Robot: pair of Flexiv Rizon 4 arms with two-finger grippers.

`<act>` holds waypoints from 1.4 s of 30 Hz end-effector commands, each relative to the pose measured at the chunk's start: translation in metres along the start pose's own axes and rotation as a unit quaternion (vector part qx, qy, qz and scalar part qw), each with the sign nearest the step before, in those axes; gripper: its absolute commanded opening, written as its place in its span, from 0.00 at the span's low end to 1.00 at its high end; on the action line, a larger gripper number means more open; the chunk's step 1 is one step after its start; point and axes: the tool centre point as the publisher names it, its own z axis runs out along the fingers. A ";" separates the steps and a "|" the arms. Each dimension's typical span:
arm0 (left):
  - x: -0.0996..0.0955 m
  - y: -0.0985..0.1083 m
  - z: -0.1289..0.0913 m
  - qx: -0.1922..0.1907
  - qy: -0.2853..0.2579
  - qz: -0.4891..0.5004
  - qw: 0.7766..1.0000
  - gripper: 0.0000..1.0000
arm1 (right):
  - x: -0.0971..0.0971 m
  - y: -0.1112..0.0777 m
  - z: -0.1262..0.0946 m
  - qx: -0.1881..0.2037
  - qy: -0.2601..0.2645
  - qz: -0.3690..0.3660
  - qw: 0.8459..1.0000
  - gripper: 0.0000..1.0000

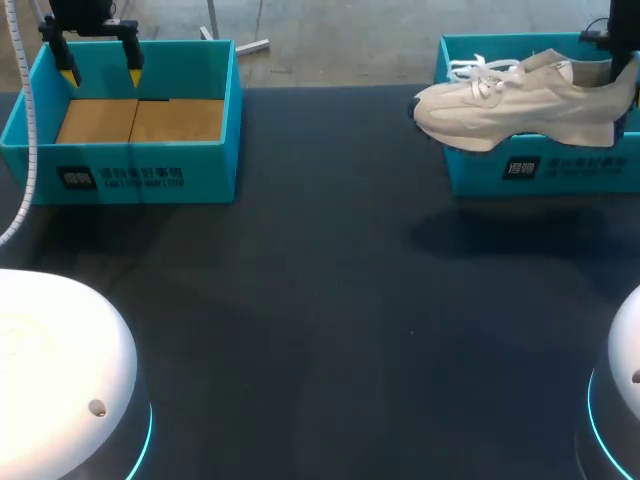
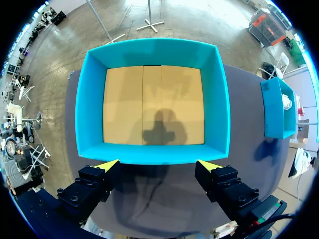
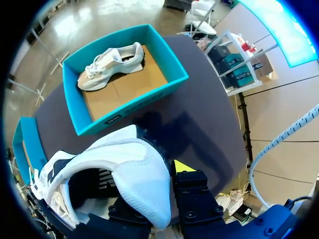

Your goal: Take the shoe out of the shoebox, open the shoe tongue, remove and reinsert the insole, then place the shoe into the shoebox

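A beige sneaker (image 1: pixel 520 100) with white laces hangs in the air over the front wall of the right teal shoebox (image 1: pixel 560 172), toe pointing left. My right gripper (image 1: pixel 622 72) is shut on its heel. In the right wrist view the heel (image 3: pixel 134 174) sits between the fingers of the right gripper (image 3: pixel 159 181), with one yellow tip showing beside it. Far under it stands that shoebox (image 3: pixel 124 107) with a second sneaker (image 3: pixel 109 64) lying inside. My left gripper (image 1: pixel 101 72) (image 2: pixel 158 165) hangs open over the near wall of the left teal shoebox (image 1: pixel 130 175) (image 2: pixel 154 154), which holds only its cardboard floor.
The two boxes stand at the back left and back right of the dark table (image 1: pixel 320 300). The white domes of my arm bases sit at the front left (image 1: pixel 60 360) and front right (image 1: pixel 625 350) corners.
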 end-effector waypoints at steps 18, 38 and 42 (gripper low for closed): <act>0.000 0.000 0.000 0.000 0.000 0.000 1.000 1.00 | 0.066 -0.131 0.066 -0.027 -0.013 -0.047 0.998 0.00; 0.000 0.000 0.000 0.000 0.000 0.000 1.000 1.00 | 0.075 -0.142 0.070 -0.023 0.006 -0.057 0.998 0.00; 0.000 0.000 0.000 0.000 0.000 0.000 1.000 1.00 | 0.101 -0.164 0.085 -0.033 -0.020 -0.089 0.995 0.00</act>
